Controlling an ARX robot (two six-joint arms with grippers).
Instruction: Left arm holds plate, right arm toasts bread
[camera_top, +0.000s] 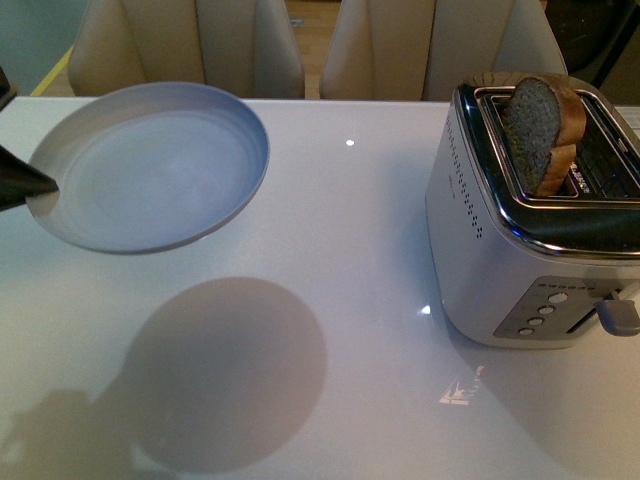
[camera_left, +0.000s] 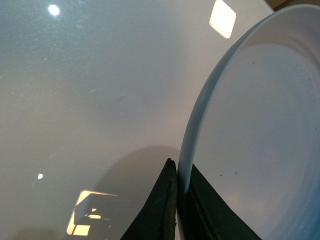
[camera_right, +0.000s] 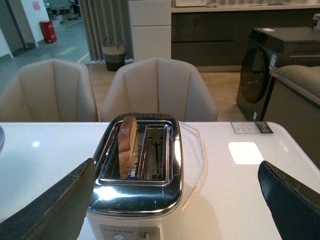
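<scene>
Bread (camera_top: 540, 125) standing on edge in 1 of the 2 slots of the toaster (camera_top: 500, 260), the slot on the plate's side, upper part rising above the chrome top. Plate (camera_top: 150, 165) well apart from the toaster, off that same side, raised clear of the table (camera_top: 350, 230) and casting a round shadow (camera_top: 230, 370) below. Left gripper (camera_left: 180, 175) clamped on the plate's rim, 1 dark jaw against each face, at the edge farthest from the toaster. Right gripper (camera_right: 172, 205) spread wide with nothing held, hovering near the toaster's control end, 1 finger (camera_right: 55, 210) showing to each side of it. Lever (camera_top: 618, 315) jutting from that end. 2 beige chairs (camera_top: 190, 40) beyond the toaster, behind the table.
</scene>
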